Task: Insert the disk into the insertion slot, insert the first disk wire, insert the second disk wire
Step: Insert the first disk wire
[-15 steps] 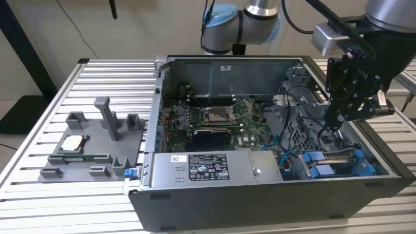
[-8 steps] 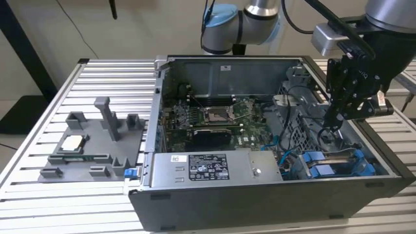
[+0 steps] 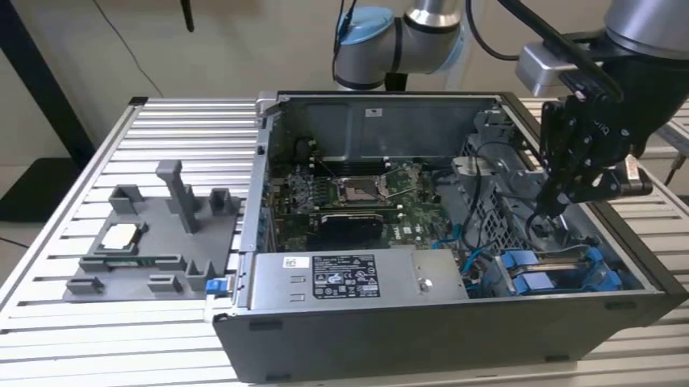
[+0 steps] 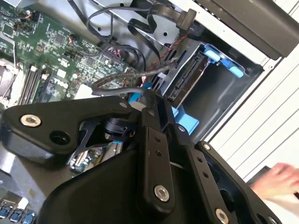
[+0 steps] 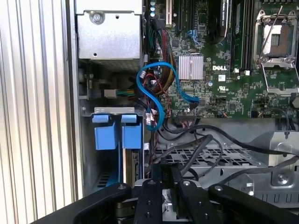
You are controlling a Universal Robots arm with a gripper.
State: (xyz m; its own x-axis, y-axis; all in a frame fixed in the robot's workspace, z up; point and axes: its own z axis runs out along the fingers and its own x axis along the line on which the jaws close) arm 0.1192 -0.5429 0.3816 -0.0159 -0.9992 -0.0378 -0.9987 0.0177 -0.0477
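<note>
The disk [image 4: 189, 77] sits in its bay at the case's front corner, clipped in a blue carrier [image 4: 225, 61], with its connector edge facing the gripper. The blue carrier tabs [image 5: 105, 135] stand side by side in the first wrist view, and the exterior view has them [image 3: 544, 270] at the case's near right. My gripper [image 3: 546, 211] reaches down into the case just behind that bay. Its fingers [image 4: 154, 109] are pressed together, and a grey sleeved disk wire [image 4: 117, 79] runs into their tips. In the first wrist view the gripper [image 5: 170, 175] hangs over the metal cage.
The open computer case [image 3: 377, 105] lies on a slatted metal table [image 3: 183, 137]. A grey power-supply box [image 3: 344, 278] sits at the case's front, the motherboard [image 5: 224, 70] behind it. A loose blue cable [image 5: 154, 93] and black cables [image 4: 154, 18] crowd the bay. A grey fixture [image 3: 151, 234] stands on the exterior view's left.
</note>
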